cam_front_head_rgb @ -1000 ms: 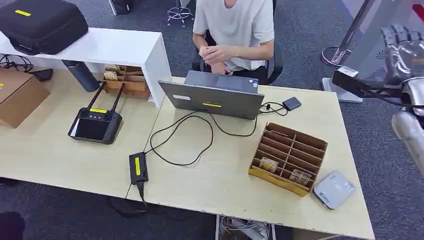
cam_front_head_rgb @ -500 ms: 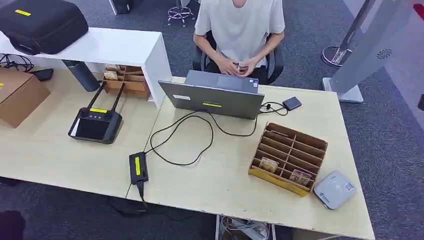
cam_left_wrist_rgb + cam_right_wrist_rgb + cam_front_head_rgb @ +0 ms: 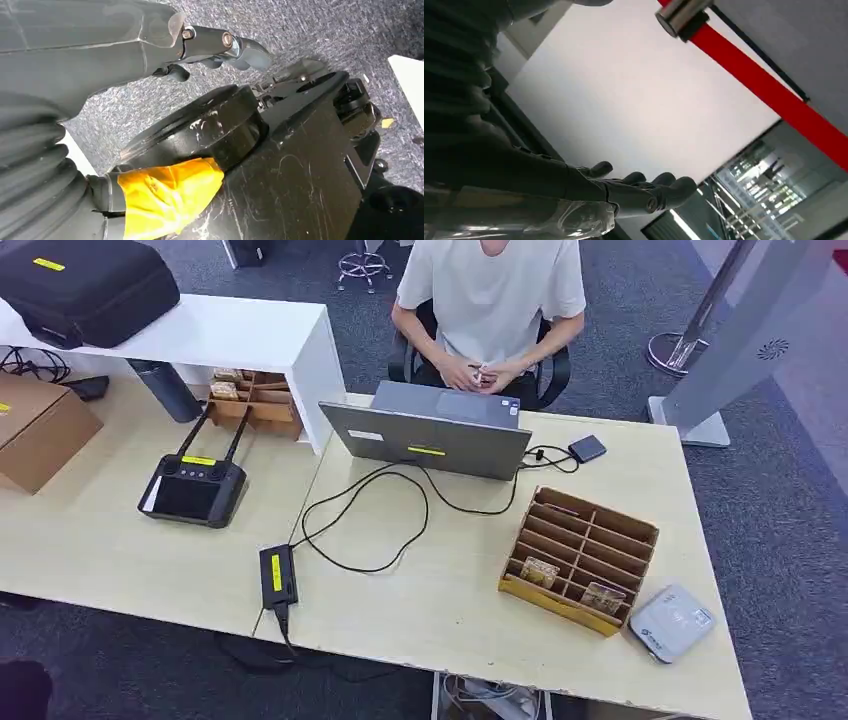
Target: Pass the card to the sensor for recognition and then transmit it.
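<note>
A grey-white card sensor point(image 3: 672, 621) lies at the table's near right corner. Beside it stands a brown cardboard organizer point(image 3: 580, 556) with one card point(image 3: 540, 571) and another card point(image 3: 603, 596) in its front slots. Across the table sits a person point(image 3: 490, 295), hands together on a small pale thing I cannot make out. My left hand point(image 3: 165, 45) hangs over grey carpet and holds nothing, its fingers point(image 3: 240, 49) loosely apart. My right hand point(image 3: 624, 192) is raised in front of a white wall, its fingers point(image 3: 674, 187) stretched out and empty.
An open grey laptop point(image 3: 430, 435) with black cables stands mid-table, a power brick point(image 3: 277, 575) near the front edge. A black controller point(image 3: 192, 490), a cardboard box point(image 3: 35, 430) and a white shelf point(image 3: 200, 332) take up the left side. A red barrier bar point(image 3: 769, 85) is near my right hand.
My right arm, seen at the head view's right edge a second ago, has left that view. The person lowered both hands from chest to lap. The head camera shifted slightly.
</note>
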{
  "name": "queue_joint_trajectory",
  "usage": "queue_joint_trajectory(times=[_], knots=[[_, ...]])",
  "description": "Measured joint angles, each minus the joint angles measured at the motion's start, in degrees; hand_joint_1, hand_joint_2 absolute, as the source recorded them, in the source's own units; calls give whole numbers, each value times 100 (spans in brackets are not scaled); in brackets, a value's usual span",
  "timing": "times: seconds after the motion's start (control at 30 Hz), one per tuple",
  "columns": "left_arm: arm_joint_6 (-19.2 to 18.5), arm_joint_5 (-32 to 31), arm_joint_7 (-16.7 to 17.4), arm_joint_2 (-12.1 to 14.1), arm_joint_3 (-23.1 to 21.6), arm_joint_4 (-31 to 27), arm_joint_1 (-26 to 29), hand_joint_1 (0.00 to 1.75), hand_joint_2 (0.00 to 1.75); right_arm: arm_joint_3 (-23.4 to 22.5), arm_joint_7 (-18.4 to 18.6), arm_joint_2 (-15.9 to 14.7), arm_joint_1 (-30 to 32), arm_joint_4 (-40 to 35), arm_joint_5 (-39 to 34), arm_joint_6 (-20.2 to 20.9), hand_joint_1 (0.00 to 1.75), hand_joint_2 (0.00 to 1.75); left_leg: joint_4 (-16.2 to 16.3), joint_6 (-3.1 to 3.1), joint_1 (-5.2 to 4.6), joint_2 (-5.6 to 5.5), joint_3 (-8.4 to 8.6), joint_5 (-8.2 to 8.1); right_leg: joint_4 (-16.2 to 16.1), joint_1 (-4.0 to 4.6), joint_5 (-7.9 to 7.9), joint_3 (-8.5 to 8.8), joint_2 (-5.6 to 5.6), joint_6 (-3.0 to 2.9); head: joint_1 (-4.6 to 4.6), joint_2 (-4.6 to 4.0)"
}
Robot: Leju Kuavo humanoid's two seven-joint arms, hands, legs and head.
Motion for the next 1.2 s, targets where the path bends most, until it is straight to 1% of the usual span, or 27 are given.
queue_joint_trajectory(times=[0.03,0.1,0.17,0.2,0.27,0.33,0.4,0.43,0.53,0.57,0.7,0.83,0.93,0.97,1.03,1.1,1.2], knots=[[9,-2,2,-6,2,0,5,0,175,-311,-94,136,245,-98,155,94,0,175,0,0,1,0,3,-1,0,1,-3,5,0,1,7,0],[50,-6,13,-15,4,0,6,0,175,-867,-242,494,532,-246,485,279,0,175,-1,-3,1,2,10,-4,0,1,-5,7,4,-1,2,0],[77,-9,24,-24,7,0,9,0,175,-1287,-461,855,738,-380,885,468,0,175,-2,8,1,12,18,-13,0,2,-7,9,14,-2,2,0],[96,-9,28,-26,7,0,8,0,175,-1503,-573,1087,802,-452,1089,533,0,175,-2,6,1,20,22,-15,0,2,-8,11,21,-3,2,0],[114,-7,54,-37,7,0,9,0,175,-1825,-790,1493,875,-574,1493,631,0,175,-3,-2,1,34,27,-21,2,1,-11,11,32,-6,2,0],[116,0,103,-39,13,0,6,0,175,-2065,-999,1926,857,-640,1932,655,0,175,-5,-6,3,54,34,-27,3,3,-11,14,47,-7,7,0],[116,2,138,-44,18,0,1,0,175,-2243,-1128,2359,832,-664,2272,666,0,175,-6,-7,6,60,39,-27,4,5,-14,19,54,-12,2,0],[116,6,151,-44,20,0,1,0,0,-2274,-1143,2545,830,-658,2329,655,0,175,-6,-7,5,63,40,-28,5,4,-15,18,57,-12,9,0],[160,7,254,-48,22,0,1,0,0,-2261,-1029,3093,780,-583,2364,544,0,175,-8,-16,7,77,49,-33,6,6,-15,22,72,-14,7,0],[192,9,284,-52,22,0,8,0,175,-2241,-983,3235,763,-535,2366,493,0,175,-8,-17,7,79,50,-33,8,6,-16,22,74,-14,2,0],[441,72,441,-52,22,-46,4,0,175,-2184,-852,3928,532,-188,2360,288,0,175,-9,-17,10,86,56,-34,9,9,-16,26,83,-16,0,0],[675,181,596,-22,26,-240,20,0,175,-2123,-787,4647,273,262,2364,164,0,175,-11,-25,16,86,64,-36,12,15,-19,35,83,-21,11,0],[811,284,750,35,28,-402,42,0,175,-2084,-691,5123,105,696,2364,53,0,175,-13,-27,23,86,66,-35,16,20,-23,38,80,-28,4,0],[846,299,784,53,28,-448,46,0,175,-2064,-660,5235,59,832,2364,2,0,175,-13,-27,24,86,66,-36,16,21,-23,39,80,-28,-9,0],[885,315,824,92,28,-529,57,0,175,-2009,-623,5453,-51,1157,2366,-84,0,175,-14,-27,24,87,67,-36,17,21,-24,38,82,-30,0,0],[916,354,844,120,28,-581,72,0,175,-1981,-588,5601,-131,1451,2388,-190,0,175,-14,-27,26,86,67,-36,17,23,-27,39,81,-34,0,0],[933,404,855,149,28,-619,94,0,175,-1926,-524,5770,-229,1861,2401,-219,0,175,-14,-27,26,86,66,-36,18,24,-28,39,78,-36,0,0]])
